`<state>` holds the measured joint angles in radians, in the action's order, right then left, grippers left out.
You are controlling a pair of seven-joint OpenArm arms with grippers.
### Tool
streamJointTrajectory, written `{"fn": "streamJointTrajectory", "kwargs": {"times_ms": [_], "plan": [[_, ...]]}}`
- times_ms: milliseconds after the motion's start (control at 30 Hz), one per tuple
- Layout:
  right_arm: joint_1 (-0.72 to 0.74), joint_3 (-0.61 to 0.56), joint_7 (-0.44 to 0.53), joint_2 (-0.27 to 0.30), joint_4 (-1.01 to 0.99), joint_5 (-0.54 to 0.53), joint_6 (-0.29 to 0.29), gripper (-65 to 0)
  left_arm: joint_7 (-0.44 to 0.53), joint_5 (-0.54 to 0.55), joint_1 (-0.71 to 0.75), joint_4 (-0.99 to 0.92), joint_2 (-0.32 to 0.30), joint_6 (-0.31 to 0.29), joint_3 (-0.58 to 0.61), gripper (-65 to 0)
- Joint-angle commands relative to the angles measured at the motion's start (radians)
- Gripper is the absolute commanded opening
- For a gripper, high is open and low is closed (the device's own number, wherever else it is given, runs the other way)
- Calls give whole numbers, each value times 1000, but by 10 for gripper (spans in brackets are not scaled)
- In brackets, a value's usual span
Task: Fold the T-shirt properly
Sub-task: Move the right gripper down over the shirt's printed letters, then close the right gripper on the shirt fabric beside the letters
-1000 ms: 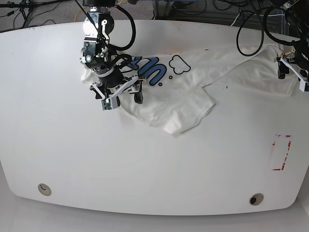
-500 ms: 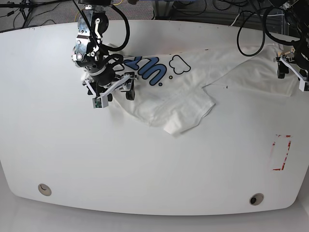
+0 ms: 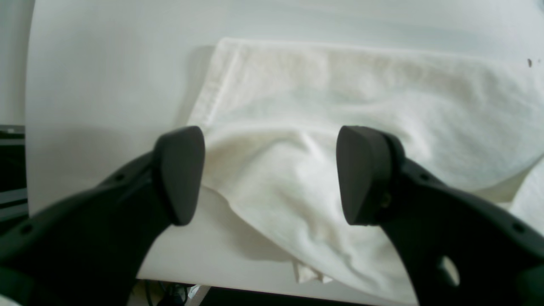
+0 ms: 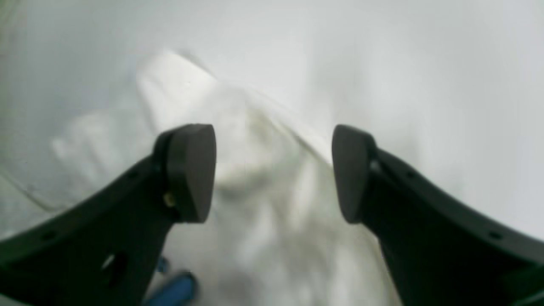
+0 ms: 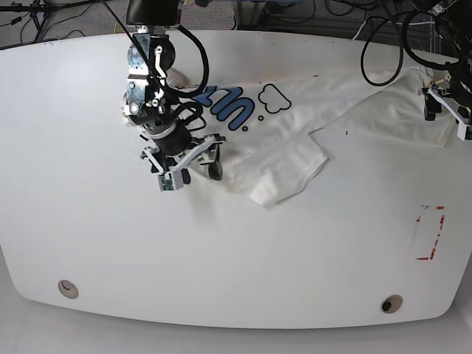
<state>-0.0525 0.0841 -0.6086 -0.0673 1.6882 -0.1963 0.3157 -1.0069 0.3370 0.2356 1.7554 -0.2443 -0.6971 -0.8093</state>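
The white T-shirt lies crumpled across the back of the table, with blue letters and a cloud facing up. A sleeve folds toward the front. My right gripper is at the shirt's left end. In the blurred right wrist view the gripper is open, and a ridge of the T-shirt runs between its fingers. My left gripper hangs over the shirt's right end. The left wrist view shows this gripper open above a hemmed corner of the T-shirt.
The white table carries a red-outlined rectangle at the right and two round holes near the front. Cables lie behind the back edge. The table edge is close under my left gripper.
My right arm swung left, then came forward and right along the shirt's left end, passing open above the cloth there. Its jaws narrowed slightly. The left arm has not moved.
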Motion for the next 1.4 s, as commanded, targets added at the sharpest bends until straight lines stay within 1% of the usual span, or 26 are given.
{"fn": "streamJointTrajectory", "kwargs": {"times_ms": [0,100,300,433,500,700,833,900,1100,1167,1367], "plan": [[32,-32,42,4,-17,-12,5,-226,8,7,1,22,-17,-1,-11,-204],[71,-110,66,11,-89,-15,1,-215,12,4,9,25,-14,-1,-31,-208],[90,-127,81,16,-143,-12,4,-213,13,1,8,30,-10,-1,-59,-209],[81,-92,81,20,-161,-10,4,-221,8,3,2,35,-13,-1,-74,-206],[47,-40,80,28,-143,-13,-3,-236,-3,-3,-12,31,-18,-1,-69,-210],[13,34,71,33,-136,-13,-7,-285,-8,-6,-30,26,-21,-1,-76,-210],[22,87,72,25,-172,-12,-6,-294,6,-6,-33,13,-25,-1,-68,-213],[30,90,75,25,-194,-12,-7,-285,9,-7,-33,13,-25,-1,-65,-216],[60,75,79,25,-253,-14,-6,-274,24,-6,-29,6,-24,-1,-53,-236],[93,48,65,29,-274,-13,4,-266,28,-6,-26,11,-22,-1,-57,-228],[122,-4,62,26,-318,-11,8,-254,23,-10,-24,15,-22,-1,-71,-219]]}}
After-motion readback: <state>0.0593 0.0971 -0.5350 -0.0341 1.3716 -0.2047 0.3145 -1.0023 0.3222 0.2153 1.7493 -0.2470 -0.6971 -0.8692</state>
